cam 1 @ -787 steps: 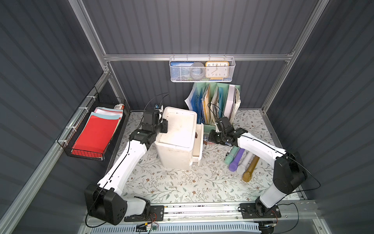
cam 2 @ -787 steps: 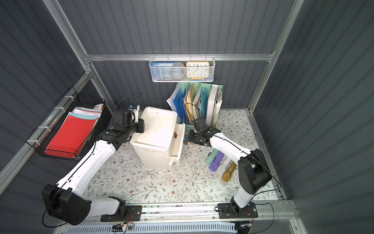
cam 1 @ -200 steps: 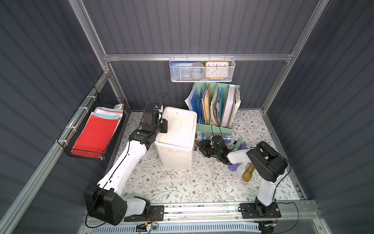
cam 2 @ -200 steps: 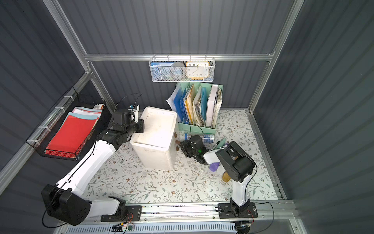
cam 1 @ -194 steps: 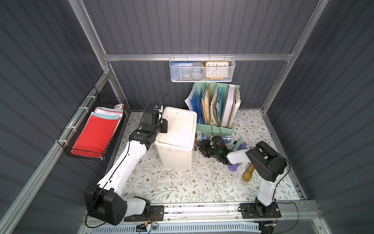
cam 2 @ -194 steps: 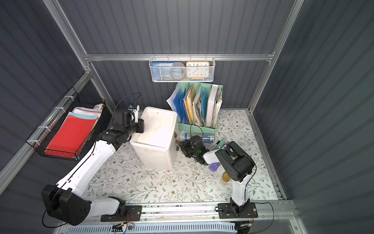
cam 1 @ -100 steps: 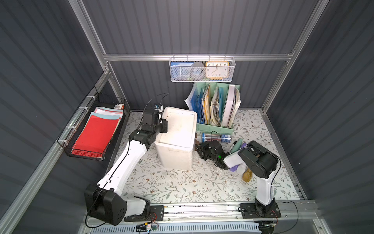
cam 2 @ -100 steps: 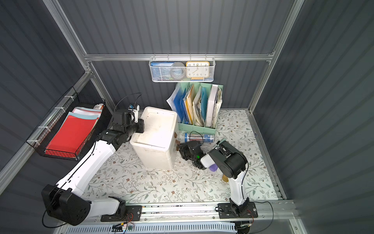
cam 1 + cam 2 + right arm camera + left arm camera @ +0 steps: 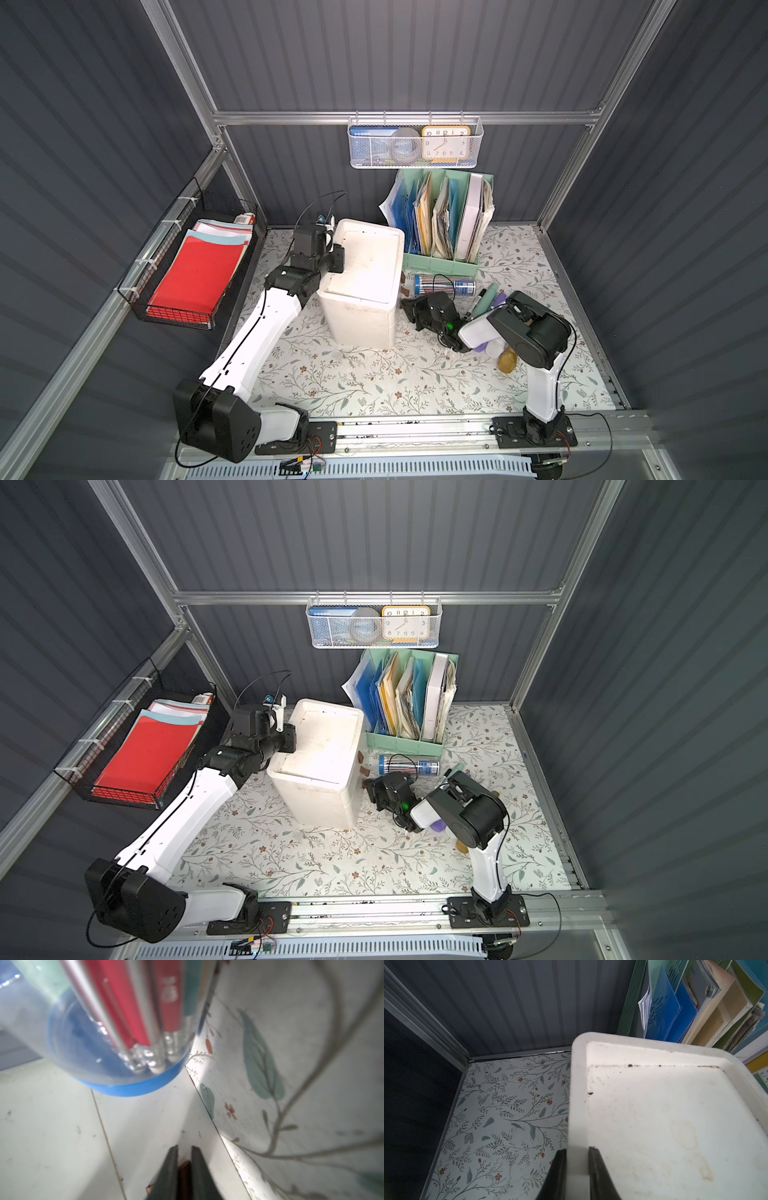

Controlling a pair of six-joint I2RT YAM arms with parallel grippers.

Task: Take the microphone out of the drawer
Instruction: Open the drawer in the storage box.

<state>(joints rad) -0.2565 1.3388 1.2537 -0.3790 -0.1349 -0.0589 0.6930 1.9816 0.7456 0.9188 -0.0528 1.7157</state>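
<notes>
The raised rim of the white drawer unit [image 9: 365,282] is being clamped by the left tool [image 9: 577,1149], at the lower centre of the left wrist view. A brown drawer handle [image 9: 184,1167] is being pinched by the right tool [image 9: 184,1148], closed tight on it. The drawers are being shown shut, so their contents cannot be told. A teal microphone [image 9: 487,300] and a gold microphone [image 9: 507,362] are lying on the tabletop [image 9: 374,374], right of centre, partly covered by the right arm.

Matt, stained plastic drawer unit [image 9: 365,266]; glossy clear plastic tube [image 9: 444,286].
</notes>
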